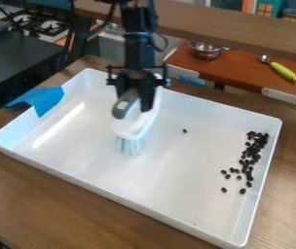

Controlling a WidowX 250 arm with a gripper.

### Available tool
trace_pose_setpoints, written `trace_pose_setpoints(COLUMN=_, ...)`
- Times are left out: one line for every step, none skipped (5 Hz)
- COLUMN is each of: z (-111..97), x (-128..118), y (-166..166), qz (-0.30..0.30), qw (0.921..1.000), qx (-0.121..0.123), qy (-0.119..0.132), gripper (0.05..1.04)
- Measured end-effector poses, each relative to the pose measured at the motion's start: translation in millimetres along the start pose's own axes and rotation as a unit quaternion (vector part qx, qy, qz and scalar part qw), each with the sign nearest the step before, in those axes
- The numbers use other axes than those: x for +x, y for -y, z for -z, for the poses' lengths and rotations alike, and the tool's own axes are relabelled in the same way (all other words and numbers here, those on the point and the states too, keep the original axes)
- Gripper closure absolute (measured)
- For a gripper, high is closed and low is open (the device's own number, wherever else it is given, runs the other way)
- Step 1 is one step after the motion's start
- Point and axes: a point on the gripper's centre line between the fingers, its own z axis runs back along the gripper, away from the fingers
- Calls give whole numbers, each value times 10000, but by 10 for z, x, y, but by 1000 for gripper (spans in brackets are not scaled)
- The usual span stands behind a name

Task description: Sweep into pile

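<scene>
I have one black two-finger gripper (136,97), hanging over one big white plastic tray (128,197) with four sides. The gripper is clamped on one white brush with a grey handle end and pale blue bristles (138,124). The brush is tilted, with its bristles down over the tray's floor; I can't tell if they touch it.

I see more than twenty small black beans (249,153), too bunched up for me to count them all. Most lie in a long, loose bunch beside the tray's wall on the right of my view. Two sit at the bunch's near end, a little apart from each other. One more bean (184,131) lies alone, between the brush and the bunch.

One sheet of bright blue tape (43,99) hangs over the tray's rim on the left. The tray sits on one brown wooden table (20,194). Behind, I see one round silver metal pot (206,50).
</scene>
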Motion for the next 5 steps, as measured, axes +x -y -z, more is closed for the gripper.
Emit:
trace_pose_setpoints(z=52, x=25, y=235, qz=56, qw=9999, qx=-103, qy=-119, gripper=596)
trace_pose_setpoints(z=120, x=-53, y=578, qz=324, qw=9981, qx=-345, qy=-391, gripper=596)
trace_pose_setpoints(z=67, x=-138, y=708, qz=525, qw=9938, qx=-798, qy=-568, gripper=596)
trace_pose_setpoints(z=-499, x=-246, y=342, qz=487, qw=9899, qx=-1309, qy=241, gripper=595)
trace_pose_setpoints(z=-771, x=-371, y=-285, qz=99, qw=9861, qx=-1514, qy=684, gripper=595)
